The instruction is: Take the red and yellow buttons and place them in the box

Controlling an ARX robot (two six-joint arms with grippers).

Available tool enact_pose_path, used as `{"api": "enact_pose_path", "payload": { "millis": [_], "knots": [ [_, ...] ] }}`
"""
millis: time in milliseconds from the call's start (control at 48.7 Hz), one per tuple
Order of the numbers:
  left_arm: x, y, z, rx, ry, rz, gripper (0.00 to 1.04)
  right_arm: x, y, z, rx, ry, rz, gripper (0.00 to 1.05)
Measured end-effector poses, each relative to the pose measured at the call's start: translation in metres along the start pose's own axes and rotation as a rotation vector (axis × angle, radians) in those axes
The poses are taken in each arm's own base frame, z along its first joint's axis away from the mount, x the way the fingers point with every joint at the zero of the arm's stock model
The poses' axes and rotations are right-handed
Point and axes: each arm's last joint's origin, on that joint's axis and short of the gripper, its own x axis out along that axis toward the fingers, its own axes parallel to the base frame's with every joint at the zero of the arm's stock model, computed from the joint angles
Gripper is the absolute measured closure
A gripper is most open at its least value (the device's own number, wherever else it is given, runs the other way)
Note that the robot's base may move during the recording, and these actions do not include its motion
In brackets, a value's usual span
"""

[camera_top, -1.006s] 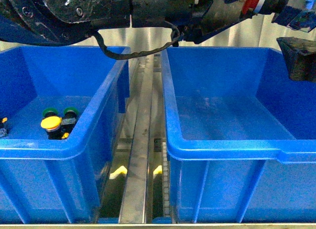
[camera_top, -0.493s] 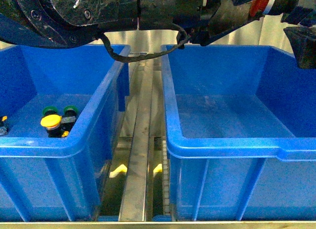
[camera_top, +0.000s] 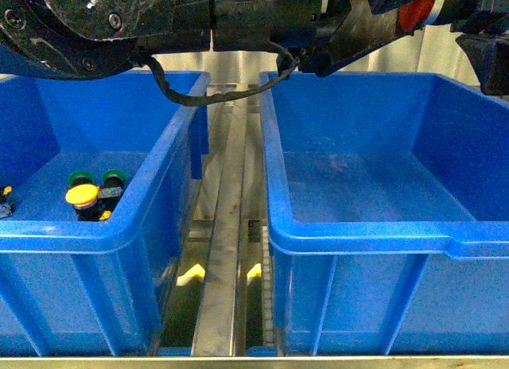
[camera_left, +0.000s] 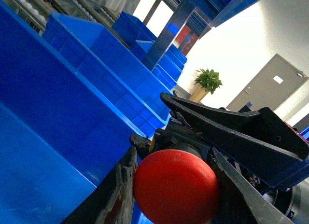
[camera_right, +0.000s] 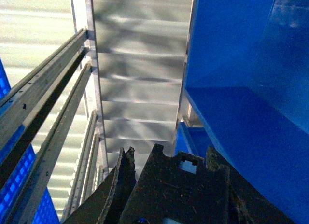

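Red button (camera_left: pixel 176 185): pinched by its cap between the jaws of my left claw (camera_left: pixel 175 207), raised above the box (camera_top: pixel 358 235) (nothing visible inside). Yellow button (camera_top: pixel 82 196): well apart from that claw, down in the other bin (camera_top: pixel 71 235). Neither is placed. Right claw (camera_right: pixel 171 185): I cannot tell its opening.

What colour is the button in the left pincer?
The button is red; left wrist view shows it best.

Over the last second the right gripper (camera_top: pixel 491 63) has climbed higher at the right edge above the box (camera_top: pixel 358 235), and the left arm (camera_top: pixel 159 19) (red button (camera_top: pixel 415 11) clamped in the left gripper (camera_left: pixel 176 185)) has swayed slightly sideways overhead.
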Motion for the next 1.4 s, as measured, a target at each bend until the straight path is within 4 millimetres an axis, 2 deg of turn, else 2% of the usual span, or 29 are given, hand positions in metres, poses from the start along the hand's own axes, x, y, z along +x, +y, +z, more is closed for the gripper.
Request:
{"api": "enact_pose_path", "payload": {
  "millis": [82,164,308,390,513,595,657,821,924,1047,1191,1232,1252,1293,1314,1396],
  "knots": [
    [-0.001,-0.002,0.001,0.008,-0.012,0.004,0.68,0.000,-0.001,0.000,0.001,0.001,0.002,0.72],
    [-0.004,-0.005,0.001,0.026,-0.044,0.015,0.50,0.000,-0.001,0.003,0.000,-0.015,0.007,0.72],
    [-0.015,-0.009,0.010,0.035,-0.142,0.030,0.18,0.001,-0.010,0.019,-0.009,-0.088,-0.006,0.72],
    [-0.017,-0.014,0.014,0.033,-0.171,0.033,0.08,0.001,-0.014,0.024,-0.013,-0.104,-0.019,0.72],
    [-0.034,-0.027,0.027,0.025,-0.238,0.110,0.08,0.001,-0.022,0.030,-0.030,-0.119,-0.035,0.73],
    [-0.061,-0.038,0.031,0.050,-0.235,0.226,0.08,0.000,-0.028,0.035,-0.068,-0.130,-0.050,0.73],
    [-0.090,-0.046,0.032,0.090,-0.243,0.306,0.08,-0.001,-0.032,0.036,-0.111,-0.126,-0.058,0.73],
    [-0.191,-0.078,0.026,0.179,-0.296,0.598,0.08,-0.003,-0.034,0.034,-0.230,-0.099,-0.049,0.73],
    [-0.229,-0.098,0.018,0.211,-0.335,0.689,0.08,-0.004,-0.033,0.028,-0.274,-0.078,-0.041,0.73],
    [-0.267,-0.125,0.000,0.230,-0.374,0.787,0.08,-0.006,-0.034,0.020,-0.311,-0.063,-0.042,0.73],
    [-0.298,-0.155,-0.037,0.220,-0.414,0.919,0.09,-0.007,-0.037,0.007,-0.360,-0.041,-0.044,0.73],
    [-0.305,-0.166,-0.056,0.229,-0.434,1.150,0.20,-0.008,-0.038,0.002,-0.378,-0.033,-0.041,0.73],
    [-0.306,-0.170,-0.065,0.229,-0.425,1.210,0.23,-0.008,-0.038,-0.001,-0.386,-0.031,-0.041,0.73],
    [-0.310,-0.174,-0.100,0.254,-0.348,1.354,0.34,-0.009,-0.038,-0.004,-0.408,-0.035,-0.041,0.73],
    [-0.310,-0.174,-0.117,0.285,-0.314,1.385,0.39,-0.009,-0.039,-0.006,-0.416,-0.038,-0.042,0.73],
    [-0.304,-0.167,-0.153,0.397,-0.251,1.395,0.57,-0.011,-0.039,-0.011,-0.450,-0.046,-0.047,0.73]
  ]
}}
